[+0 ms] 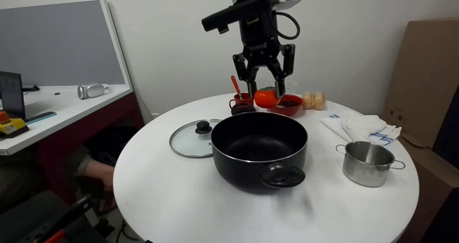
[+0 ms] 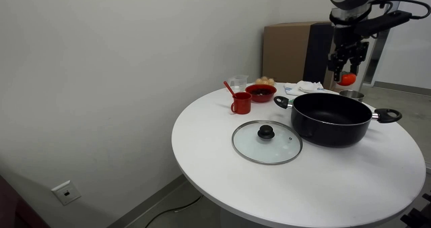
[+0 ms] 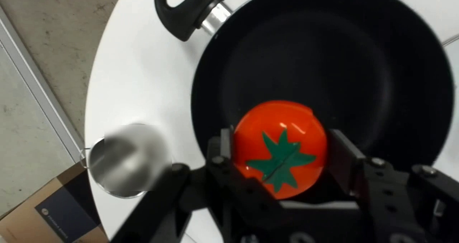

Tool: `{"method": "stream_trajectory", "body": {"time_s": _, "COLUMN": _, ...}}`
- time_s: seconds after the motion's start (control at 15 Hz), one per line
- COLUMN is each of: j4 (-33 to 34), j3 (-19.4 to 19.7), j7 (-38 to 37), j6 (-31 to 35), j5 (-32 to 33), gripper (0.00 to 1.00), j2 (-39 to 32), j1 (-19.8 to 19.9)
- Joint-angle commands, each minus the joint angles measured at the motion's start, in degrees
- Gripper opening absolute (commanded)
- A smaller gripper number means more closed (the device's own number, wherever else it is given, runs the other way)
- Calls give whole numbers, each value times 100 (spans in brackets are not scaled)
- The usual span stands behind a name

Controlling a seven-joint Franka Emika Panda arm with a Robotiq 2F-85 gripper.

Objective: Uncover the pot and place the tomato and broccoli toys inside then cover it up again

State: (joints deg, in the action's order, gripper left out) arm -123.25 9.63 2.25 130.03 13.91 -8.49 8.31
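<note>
One red-orange toy tomato (image 1: 264,100) is pinched between the two fingers (image 3: 345,160) of the end effector (image 1: 266,90), held in the air above the pot (image 1: 244,174) and apart from it. The wrist view shows a finger against each side of the tomato, its green leaf mark (image 3: 282,160) turned toward the camera and the dark inside of the pot behind it. The pot stands uncovered on the round white tabletop (image 1: 172,200), its black handles (image 2: 380,115) sticking out at opposite sides. Its glass lid (image 2: 262,150) lies flat just beside it, black knob (image 2: 266,131) upward. In an exterior view a sliver of green (image 2: 291,101) shows behind the pot, close to one handle; too little is visible to tell whether that is the broccoli. Across the pot from the lid stands a small steel pot (image 1: 365,171), with a folded white cloth (image 1: 364,125) near it. Toward the wall (image 2: 134,69) are a red mug (image 2: 242,104) with a red-handled utensil (image 2: 229,89) leaning in it, a red bowl (image 2: 261,97) with dark contents, a clear measuring cup (image 2: 239,82) and a cluster of egg-like pieces (image 2: 265,81). Past the tabletop's edge stands a cardboard box (image 1: 417,78).
</note>
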Motion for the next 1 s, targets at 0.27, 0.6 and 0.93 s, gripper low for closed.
{"method": "stream_trajectory", "body": {"time_s": 0.27, "j4": 838, "j3": 110, "j7": -85, "j6": 497, "j5": -10, "gripper": 38, "j2": -1184, "j1": 173}}
{"method": "stream_trajectory", "body": {"time_s": 0.6, "j4": 1406, "j3": 50, "j7": -46, "j6": 387, "j5": -124, "gripper": 38, "j2": -1945, "j1": 153}}
{"method": "stream_trajectory", "body": {"time_s": 0.93, "j4": 1656, "j3": 53, "j7": -17, "j6": 265, "j5": -127, "gripper": 38, "j2": -2457, "j1": 175}}
